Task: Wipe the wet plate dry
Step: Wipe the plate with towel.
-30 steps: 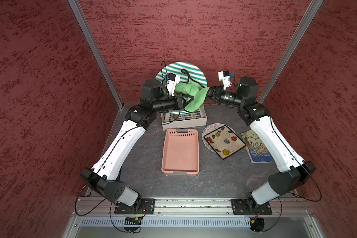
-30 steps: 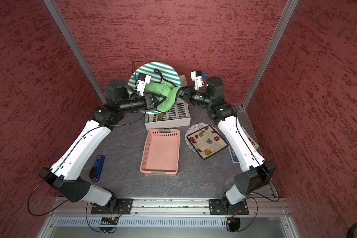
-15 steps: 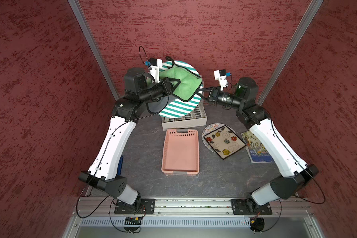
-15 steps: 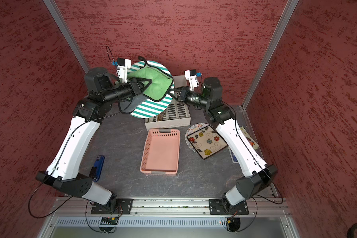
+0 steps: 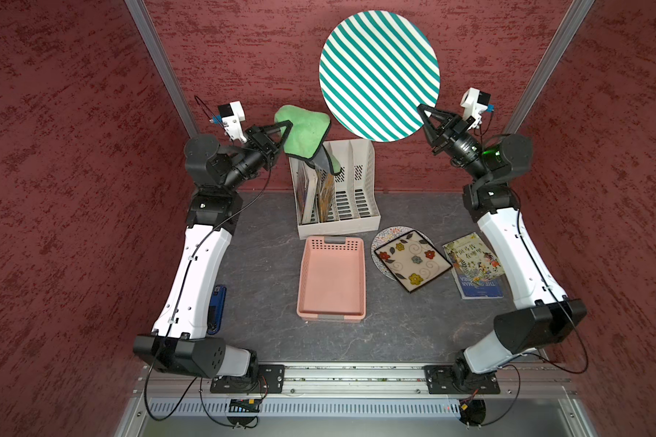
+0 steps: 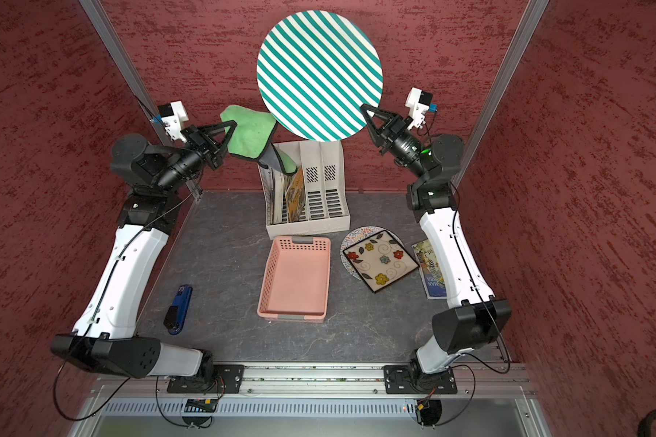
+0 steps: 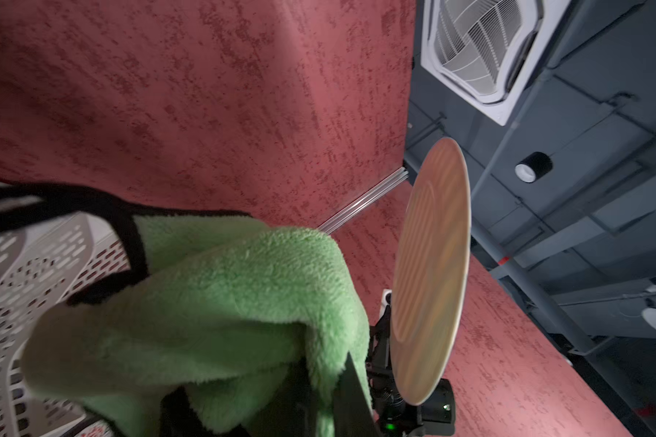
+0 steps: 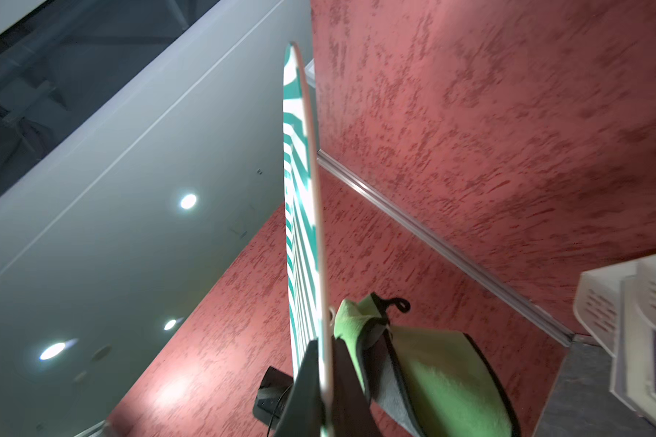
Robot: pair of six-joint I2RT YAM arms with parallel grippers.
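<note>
right now the right gripper (image 5: 423,112) is pinching the lower rim of the striped plate (image 5: 379,75), its jaws drawn tight on the thin edge. it is holding the plate raised high in front of the back wall, teal-and-white face turned up toward the cameras in both top views. in the right wrist view the rim is sitting edge-on between the two fingers (image 8: 306,382).

the left gripper (image 5: 285,127) is clamping a corner of the green cloth (image 5: 305,136), jaws closed down on the fabric. the cloth is hanging just beside the plate's lower edge but apart from it: in the left wrist view a strip of red wall is showing between them. its loose end is drooping over the white file organizer (image 5: 353,181), which is standing at the back of the table (image 5: 266,234).

down on the table, a pink basket (image 5: 332,276) is lying in the middle, a floral square plate (image 5: 411,261) is resting beside it, a book (image 5: 474,265) is lying next to that, and a blue stapler (image 6: 179,308) is lying near the left arm.
</note>
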